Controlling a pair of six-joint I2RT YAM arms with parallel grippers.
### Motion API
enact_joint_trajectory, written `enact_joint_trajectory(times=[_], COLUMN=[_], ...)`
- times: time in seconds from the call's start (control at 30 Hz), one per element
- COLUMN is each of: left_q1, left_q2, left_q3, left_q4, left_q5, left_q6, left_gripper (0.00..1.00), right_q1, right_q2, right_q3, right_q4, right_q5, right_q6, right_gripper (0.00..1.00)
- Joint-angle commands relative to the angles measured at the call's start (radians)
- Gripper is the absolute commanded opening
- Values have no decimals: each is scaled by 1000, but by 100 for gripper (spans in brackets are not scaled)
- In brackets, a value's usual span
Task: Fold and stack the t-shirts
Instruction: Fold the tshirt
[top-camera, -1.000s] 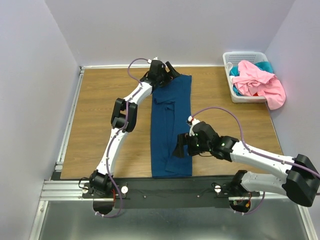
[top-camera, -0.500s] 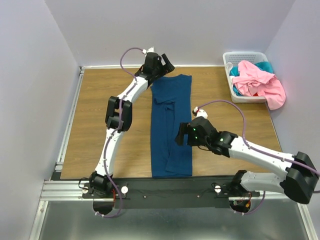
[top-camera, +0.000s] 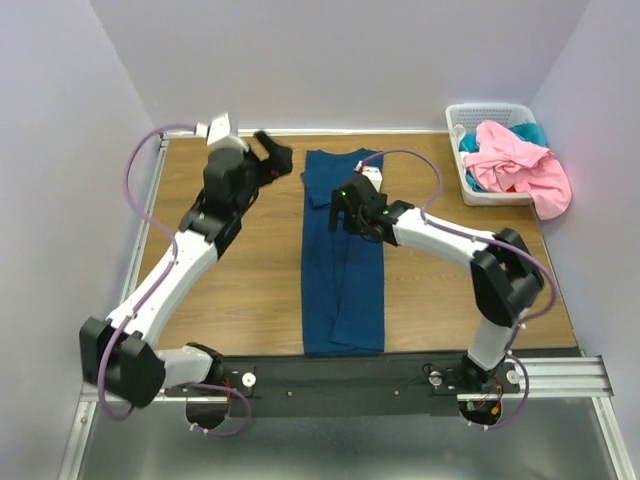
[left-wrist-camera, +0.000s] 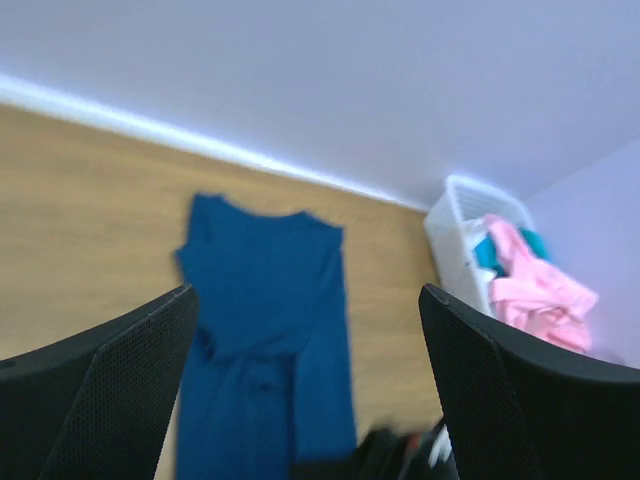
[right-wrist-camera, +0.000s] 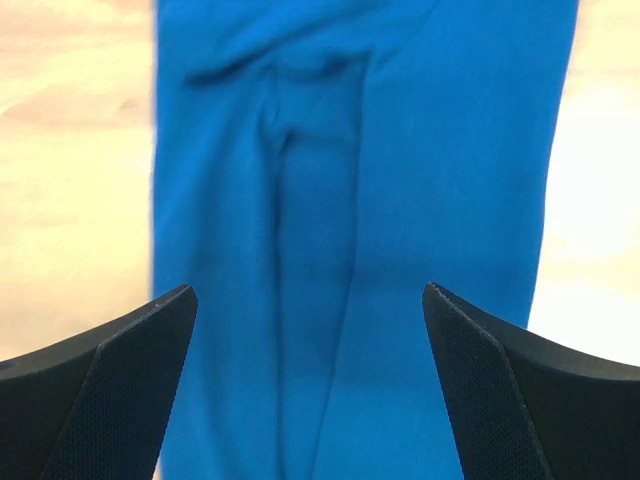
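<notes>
A dark navy-teal t-shirt (top-camera: 343, 270) lies folded into a long narrow strip down the middle of the table; it also fills the right wrist view (right-wrist-camera: 400, 180) and shows blurred in the left wrist view (left-wrist-camera: 265, 320). My right gripper (top-camera: 337, 212) hovers open over the strip's upper part, its fingers (right-wrist-camera: 120, 390) wide apart with nothing between them. Left of the strip's far end, my left gripper (top-camera: 272, 155) is raised, open and empty. A pink t-shirt (top-camera: 520, 165) is heaped in the basket over a brighter teal one (top-camera: 530, 131).
A white slatted basket (top-camera: 480, 190) stands at the far right corner of the wooden table (top-camera: 240, 260). Walls close in the back and both sides. A metal rail (top-camera: 135, 250) runs along the left edge.
The left arm has swung left and back, away from the shirt's far end. The right gripper has travelled from the strip's lower half up to its upper part. The shirt lies as before.
</notes>
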Motion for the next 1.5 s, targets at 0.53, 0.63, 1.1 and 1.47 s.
enact_joint_trajectory(times=[0.53,0.63,1.1,1.47], left_q1=[-56,-58,-280,-530], left_q2=[-573,-561,-530,-360], left_q3=[-919,-919,-955,-926], left_q4=[-32,-69,-94,-57], left_q5=[87,60,189,182], left_q6=[-183,-155,-214,-290], left_gripper=[98,98,99,96], right_q1=[-154,-162,-160,-160], right_q2=[561,601,166,-267], right_q3=[435,491,282,-267], right_q4=[-18,-21,-22,-21], right_q5=[-45,-89,-234,-74], right_q6=[-185,-191,-200,-27], right_gripper=[100,100,100,100])
